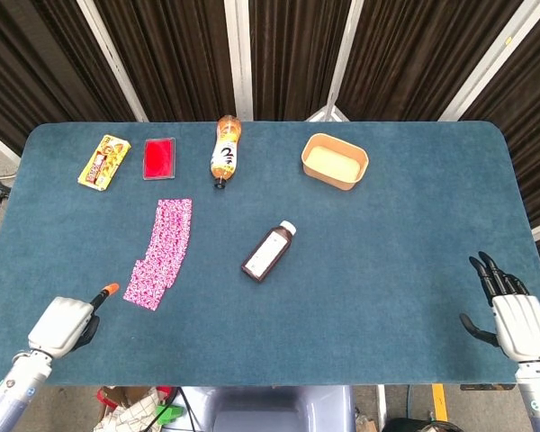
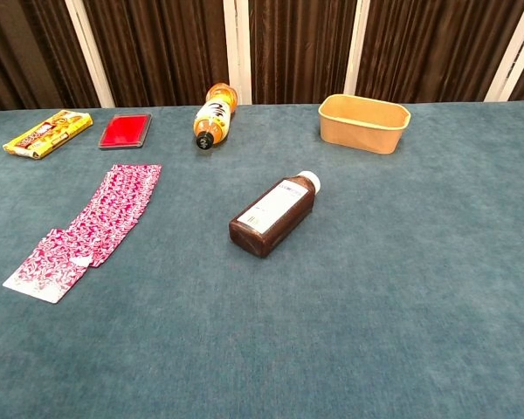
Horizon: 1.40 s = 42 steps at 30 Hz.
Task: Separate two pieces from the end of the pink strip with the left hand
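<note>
Pink strip and bottles laid out on a blue tabletop [image 2: 402,288].

A dark brown bottle [image 2: 272,215] with a white cap and a pale label lies on its side at the centre, cap pointing toward the far edge. Left of the brown bottle, the pink strip [image 2: 89,229] runs diagonally, its near end a separate-looking flap closest to the camera. Beyond the brown bottle and slightly left, an orange drink bottle [image 2: 213,115] lies on its side. Farther left of that sit a flat red case [image 2: 125,130] and a yellow snack packet [image 2: 48,133]. Beyond the brown bottle to the right stands a tan tub [image 2: 364,122].
</note>
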Tool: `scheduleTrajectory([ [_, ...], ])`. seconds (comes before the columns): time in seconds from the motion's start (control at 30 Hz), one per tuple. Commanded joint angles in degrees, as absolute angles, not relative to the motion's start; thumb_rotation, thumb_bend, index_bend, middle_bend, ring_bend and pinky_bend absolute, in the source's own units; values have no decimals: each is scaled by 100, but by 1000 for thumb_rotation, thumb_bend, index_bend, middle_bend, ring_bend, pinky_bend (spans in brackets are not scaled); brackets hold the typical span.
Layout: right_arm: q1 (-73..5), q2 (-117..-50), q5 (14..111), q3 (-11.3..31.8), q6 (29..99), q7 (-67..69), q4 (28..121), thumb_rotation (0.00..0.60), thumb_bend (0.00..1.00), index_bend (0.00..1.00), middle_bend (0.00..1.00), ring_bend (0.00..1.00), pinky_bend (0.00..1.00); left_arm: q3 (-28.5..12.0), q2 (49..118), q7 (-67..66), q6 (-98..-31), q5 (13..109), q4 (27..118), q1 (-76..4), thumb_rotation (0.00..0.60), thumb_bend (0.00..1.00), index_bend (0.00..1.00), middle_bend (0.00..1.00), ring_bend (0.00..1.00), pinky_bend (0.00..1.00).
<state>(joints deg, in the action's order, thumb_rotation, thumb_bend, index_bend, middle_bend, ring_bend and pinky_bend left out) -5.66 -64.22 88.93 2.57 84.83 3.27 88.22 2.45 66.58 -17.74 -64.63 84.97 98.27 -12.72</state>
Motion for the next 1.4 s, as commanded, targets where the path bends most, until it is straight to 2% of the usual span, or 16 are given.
scheduleTrajectory([
  [0.03,-553,-6416,8889,262,8507,344,8816,600,300,0,50,202,239,233,6762,-2109,-6141,8183,9959,-1431,600,863,156,874,749,674],
  [0.47,-561,-6400,8869,282,8494,383,8799,600,300,0,50,202,239,167,6983,-2903,-5948,7353,10069,-1650,600,864,156,876,751,674],
  [1.4,-556,-6374,8865,295,8501,431,8783,600,300,0,50,202,239,275,7287,-3545,-5699,6624,10065,-2125,600,864,156,876,751,674],
])
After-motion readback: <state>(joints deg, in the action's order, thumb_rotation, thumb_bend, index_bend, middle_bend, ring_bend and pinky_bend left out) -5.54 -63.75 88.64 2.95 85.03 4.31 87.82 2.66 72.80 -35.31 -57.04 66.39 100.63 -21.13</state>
